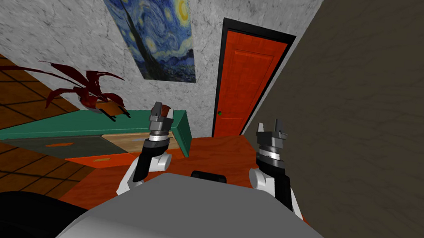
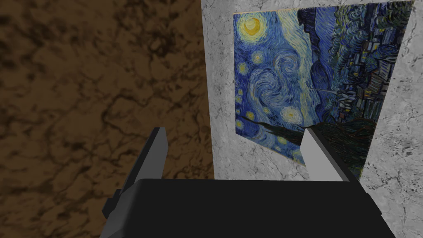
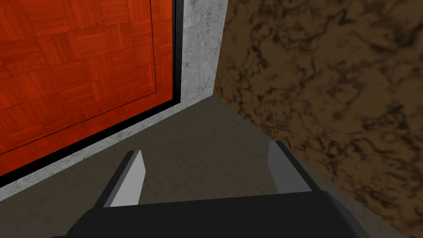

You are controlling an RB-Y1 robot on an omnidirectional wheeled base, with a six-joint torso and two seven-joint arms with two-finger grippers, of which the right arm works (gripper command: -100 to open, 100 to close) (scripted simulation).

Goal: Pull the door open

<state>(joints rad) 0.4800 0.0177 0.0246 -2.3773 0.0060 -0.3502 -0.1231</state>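
A red-orange panelled door (image 1: 246, 84) stands shut in a black frame at the end of a narrow passage, with a small dark knob (image 1: 219, 113) at its left edge. My right gripper (image 1: 271, 129) is raised well short of it, near the brown wall. Its wrist view has the fingers apart, so the right gripper (image 3: 205, 148) is open and holds nothing, and it looks at the door (image 3: 82, 62) and the frame's corner. My left gripper (image 1: 160, 112) is held up beside the green cabinet. In its own wrist view the left gripper (image 2: 234, 131) is open and holds nothing.
A green-topped cabinet (image 1: 59, 127) with orange drawer fronts runs along the far wall, left of the door, and a red-leafed plant (image 1: 87, 88) stands on it. A large blue painting (image 1: 152, 26) hangs above. A brown wall (image 1: 374, 140) closes in the right side. Reddish floor (image 1: 217, 154) leads to the door.
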